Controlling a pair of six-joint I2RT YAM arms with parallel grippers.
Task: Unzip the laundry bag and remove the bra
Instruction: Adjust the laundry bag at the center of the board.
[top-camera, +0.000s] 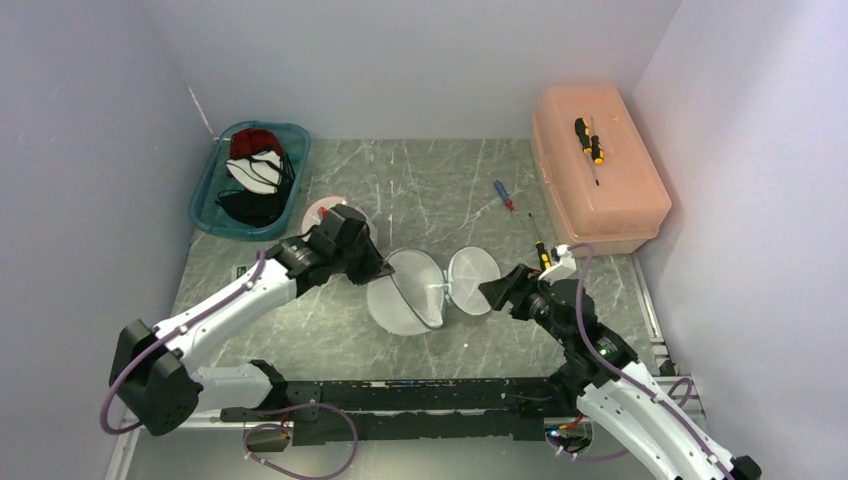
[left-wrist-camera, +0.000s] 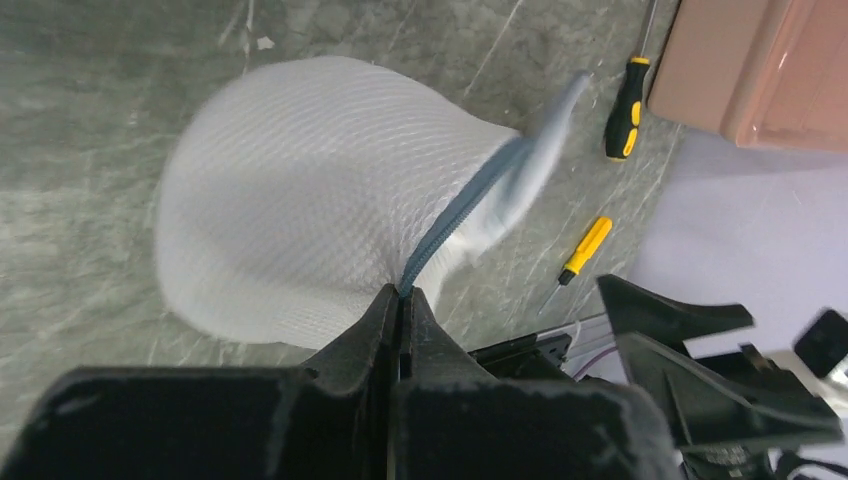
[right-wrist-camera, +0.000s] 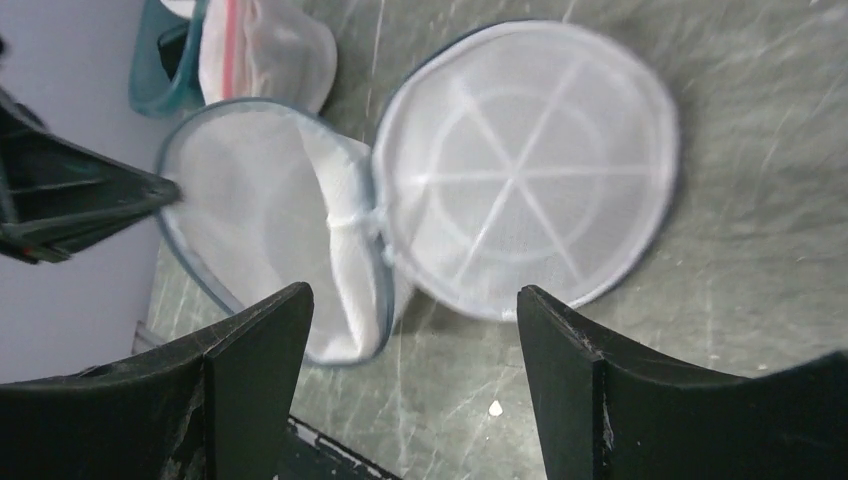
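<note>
the laundry bag (top-camera: 430, 288) lies on the table (top-camera: 330, 330), left of the pink box (top-camera: 598, 170) and nearer the arm bases than the box is, well apart from it. it is unzipped and spread as two round mesh halves joined at a small hinge, so its long axis runs left to right, roughly across the box's long side. the half nearer the box lies flat, inside up, showing white ribs like spokes. the half farther from the box is tipped up, its hollow turned toward the box side. a white fold of fabric sits in it by the hinge; whether that is the bra cannot be told.

the left gripper (left-wrist-camera: 400, 305) is pinched tight on the grey-blue zipper edge of the laundry bag, on the side farthest from the box. the right gripper (right-wrist-camera: 412, 295) stands wide, holding nothing, at the flat half's edge on the box side. a yellow-handled screwdriver (top-camera: 540, 252) lies between the bag and the box.
</note>
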